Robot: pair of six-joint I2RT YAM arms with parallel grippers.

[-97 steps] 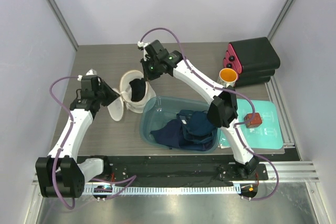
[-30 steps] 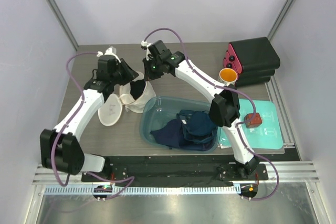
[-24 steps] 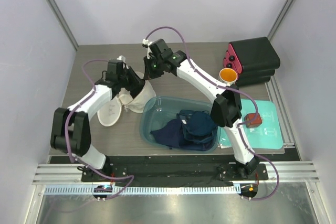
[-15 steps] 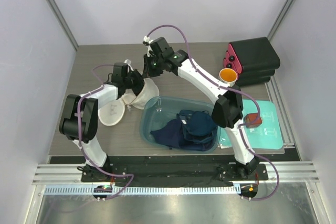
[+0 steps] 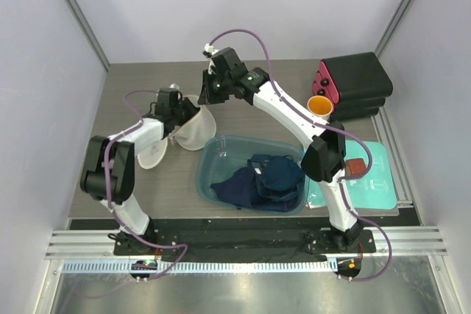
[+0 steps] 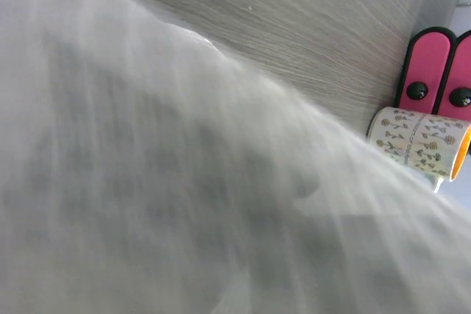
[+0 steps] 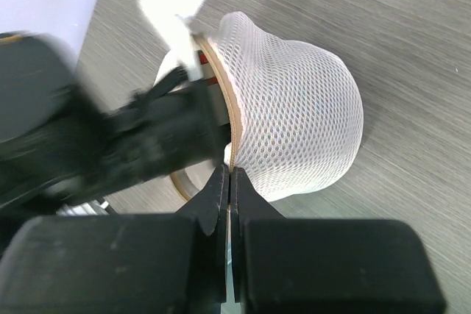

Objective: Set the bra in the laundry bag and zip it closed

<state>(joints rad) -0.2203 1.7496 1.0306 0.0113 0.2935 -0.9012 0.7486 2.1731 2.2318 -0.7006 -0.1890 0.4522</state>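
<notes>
Top external view is showing the laundry bag [image 5: 196,129] lying on the table [image 5: 147,75], just beside the far left corner of the blue tub [image 5: 202,176] of navy clothes [image 5: 257,182], its domed mesh face bulging. The right gripper [image 7: 229,174] is pinching the bag's tan rim between closed fingers. The left gripper [image 5: 179,111] is pressing into the bag's other side; its opening cannot be told. A floral mug [image 6: 416,143] is standing well apart.

The bag [image 6: 184,182] is blurred mesh over nearly all the left wrist view; the mug [image 6: 416,141] is cut by its right edge. In the right wrist view the left gripper [image 7: 158,137] is a dark smear at centre left — jaws unreadable.
</notes>
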